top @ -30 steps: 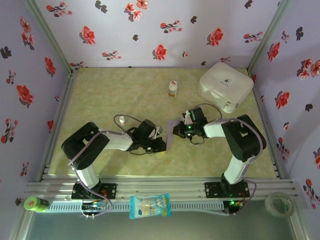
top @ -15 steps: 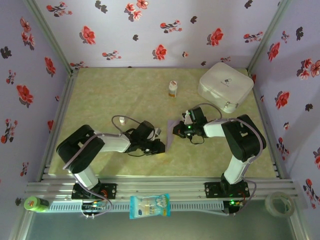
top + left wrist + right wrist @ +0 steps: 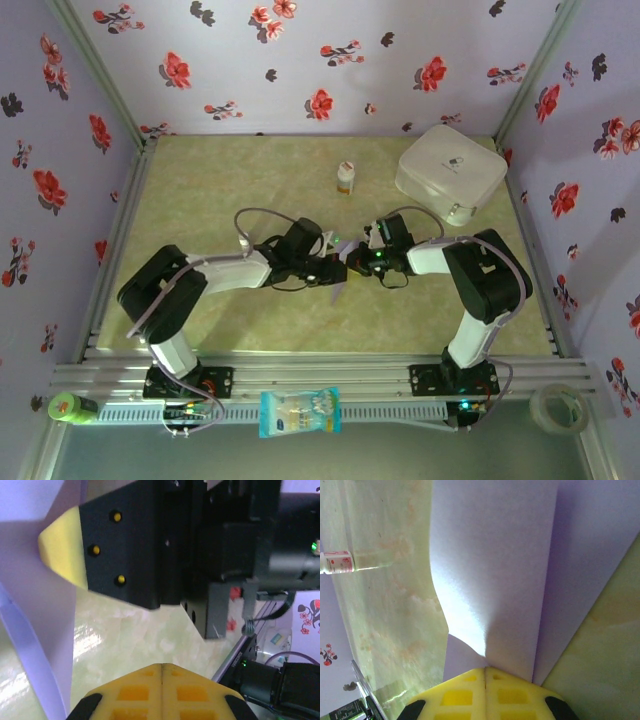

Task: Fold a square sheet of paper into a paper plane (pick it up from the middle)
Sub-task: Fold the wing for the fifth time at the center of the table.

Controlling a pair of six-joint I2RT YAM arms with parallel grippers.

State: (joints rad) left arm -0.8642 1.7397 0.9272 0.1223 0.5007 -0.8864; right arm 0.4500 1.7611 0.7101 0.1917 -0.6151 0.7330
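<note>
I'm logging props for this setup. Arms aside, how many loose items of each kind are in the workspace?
lavender paper sheet: 1
small bottle: 1
white case: 1
snack packet: 1
green container: 1
tape roll: 1
Total: 6

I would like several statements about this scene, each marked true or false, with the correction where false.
1. The right fingers are closed on the square sheet of paper. True.
2. The left fingers stand wide open. False: they are shut.
3. The white case sits in the near left corner. False: it sits in the far right corner.
4. The small bottle stands farther from the arm bases than the paper. True.
5. The snack packet lies beside the paper. False: it is at the front rail, between the arm bases.
</note>
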